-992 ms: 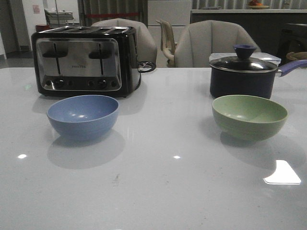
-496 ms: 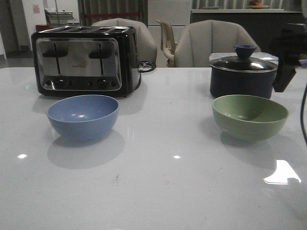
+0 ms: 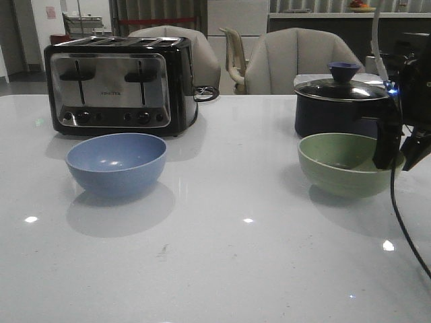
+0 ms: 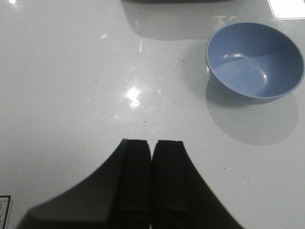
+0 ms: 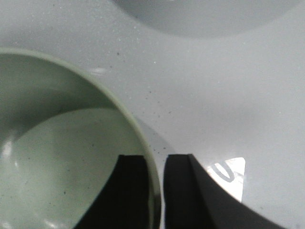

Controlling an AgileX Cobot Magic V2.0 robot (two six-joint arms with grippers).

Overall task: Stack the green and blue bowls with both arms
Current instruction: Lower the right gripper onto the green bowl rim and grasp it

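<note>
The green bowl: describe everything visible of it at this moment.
The green bowl is a round, matte, pale sage bowl, upright and empty on the white table, in front of the dark lidded saucepan. In the right wrist view the right gripper straddles its rim on the robot's right, one finger inside, one outside, a narrow gap between them. Whether the fingers touch the rim cannot be told. The blue bowl sits apart, to its left.
</note>
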